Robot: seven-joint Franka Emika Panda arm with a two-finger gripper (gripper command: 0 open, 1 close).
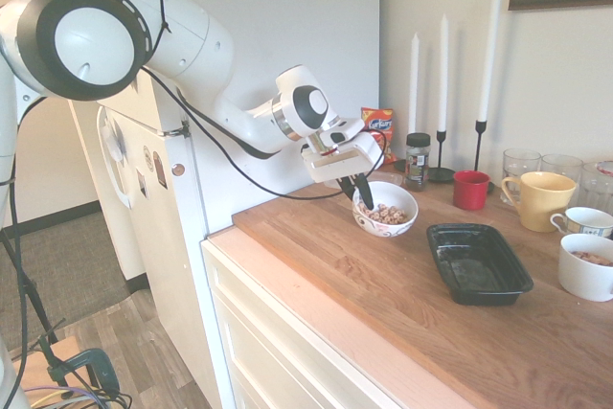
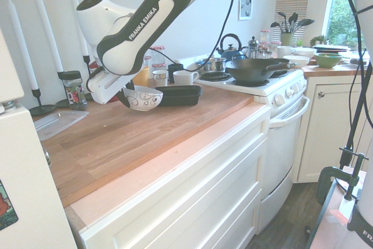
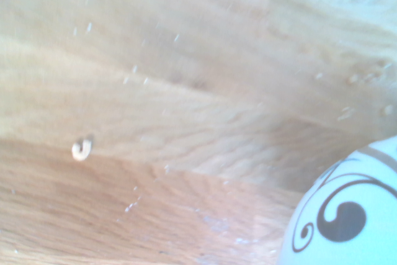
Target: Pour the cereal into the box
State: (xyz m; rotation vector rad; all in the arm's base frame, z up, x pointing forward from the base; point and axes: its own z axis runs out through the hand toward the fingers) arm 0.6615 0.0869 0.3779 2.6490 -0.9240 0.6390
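- The claw (image 1: 359, 193) is clamped on the near rim of the bowl (image 1: 387, 210), fingers closed on its edge, holding it just clear of the counter (image 1: 383, 304)
- The cereal (image 1: 385, 213) sits heaped inside the bowl
- The box (image 1: 478, 261) lies on the counter just beside the bowl, apart from it
- One stray ring (image 3: 81, 149) lies on the wood in the wrist view
- A red cup (image 1: 470, 190), yellow mug (image 1: 539, 200) and candles (image 1: 443, 93) stand behind
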